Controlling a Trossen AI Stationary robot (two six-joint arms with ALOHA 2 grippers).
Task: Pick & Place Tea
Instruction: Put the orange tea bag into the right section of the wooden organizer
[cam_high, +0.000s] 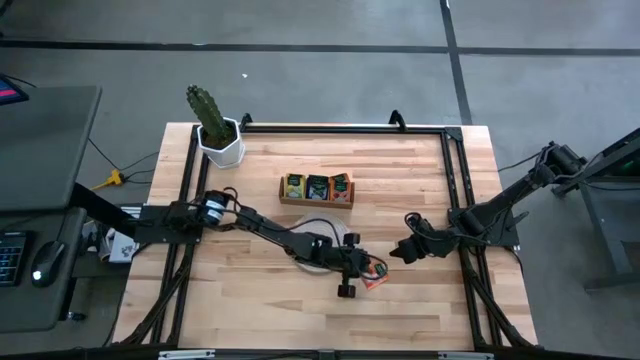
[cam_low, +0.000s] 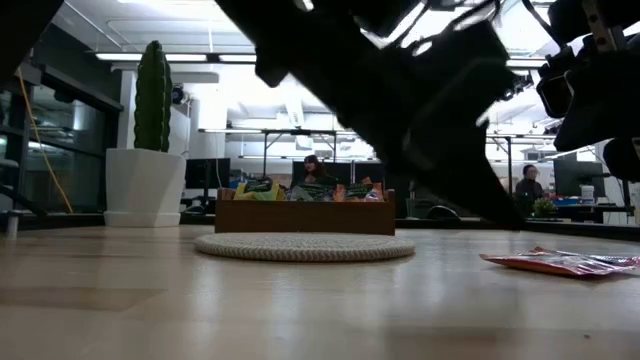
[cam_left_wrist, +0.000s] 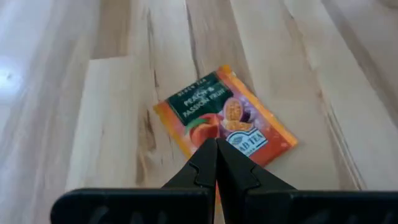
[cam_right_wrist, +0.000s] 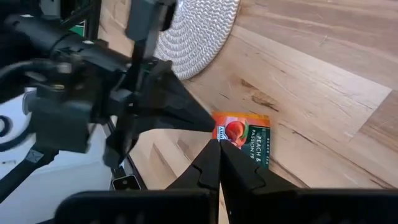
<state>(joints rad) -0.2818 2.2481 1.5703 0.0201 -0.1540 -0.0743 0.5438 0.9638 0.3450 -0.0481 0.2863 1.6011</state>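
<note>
Both left fingers (cam_left_wrist: 216, 163) are pressed together with nothing between them, their tips poised just over the near edge of an orange-red tea sachet (cam_left_wrist: 225, 117) that lies flat on the bench (cam_left_wrist: 112, 112). From the wrist view the sachet's label shows fruit and a dark green panel; whether the tips touch the paper cannot be told. In the high view the left gripper (cam_high: 350, 268) sits at the near side of the bench, with the sachet (cam_high: 374, 279) just beside it.

Right fingers (cam_right_wrist: 219, 163) are likewise closed and empty, pointed at the same sachet (cam_right_wrist: 244, 140) from the opposite side, with the left arm's dark tip (cam_right_wrist: 186, 115) just beyond it. The right gripper (cam_high: 400, 250) hangs near the sachet, a little apart from the left one.

A round woven mat (cam_high: 320, 262) lies under the left arm, behind its fingers. Farther back, well apart from both grippers, a wooden tray (cam_high: 317, 199) holds more sachets (cam_high: 317, 187) standing in its three compartments. A potted cactus (cam_high: 212, 122) stands at the far left corner. In the low view the orange-red sachet (cam_low: 565, 262) lies flat right of the mat (cam_low: 304, 246).
</note>
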